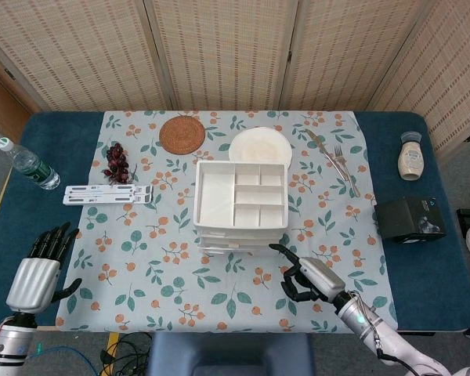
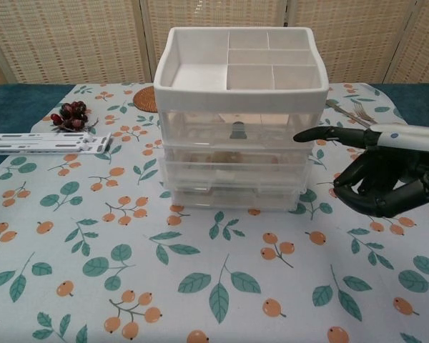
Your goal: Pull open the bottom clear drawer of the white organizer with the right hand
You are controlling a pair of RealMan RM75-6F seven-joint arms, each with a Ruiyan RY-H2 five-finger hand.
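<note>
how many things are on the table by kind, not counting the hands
organizer: 1
bottles: 2, water bottle and white bottle
plate: 1
woven coaster: 1
grapes: 1
white rack: 1
cutlery: 2
black box: 1
total: 10

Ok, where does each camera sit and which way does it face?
Head view: high above the near table edge, looking steeply down; shows left hand and right hand.
Chest view: at the near edge, higher than the organizer's top, facing the organizer's clear drawer fronts at a downward slant; only the right hand shows.
Shared: organizer, right hand, grapes, fork.
</note>
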